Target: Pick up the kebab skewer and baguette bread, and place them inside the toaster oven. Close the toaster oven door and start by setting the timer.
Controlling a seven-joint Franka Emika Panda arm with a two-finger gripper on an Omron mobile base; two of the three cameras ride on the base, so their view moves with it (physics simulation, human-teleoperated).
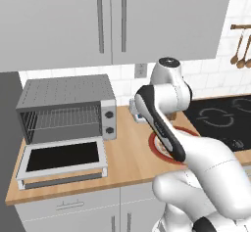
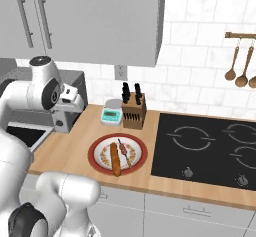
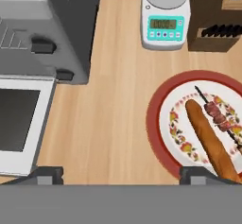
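The baguette bread [image 3: 208, 138] [image 2: 115, 160] lies on a red-rimmed plate [image 3: 153, 124] [image 2: 94, 153], with the kebab skewer [image 3: 220, 116] [image 2: 123, 151] just beside it. My gripper [image 3: 122, 175] hovers open above the bare counter between the plate and the toaster oven [image 1: 63, 104] [image 3: 47, 24], holding nothing. The toaster oven door [image 1: 63, 157] [image 3: 19, 119] is folded down flat, showing the wire rack. Two black knobs [image 1: 109, 114] sit on the oven's right panel. In the left base view my arm hides most of the plate [image 1: 158, 150].
A small kitchen scale [image 3: 165, 15] [image 2: 111, 112] and a knife block [image 2: 134, 110] stand at the back of the counter. A black cooktop [image 2: 210, 148] lies to the right of the plate. Wooden utensils [image 2: 240, 66] hang on the wall, and cabinets run overhead.
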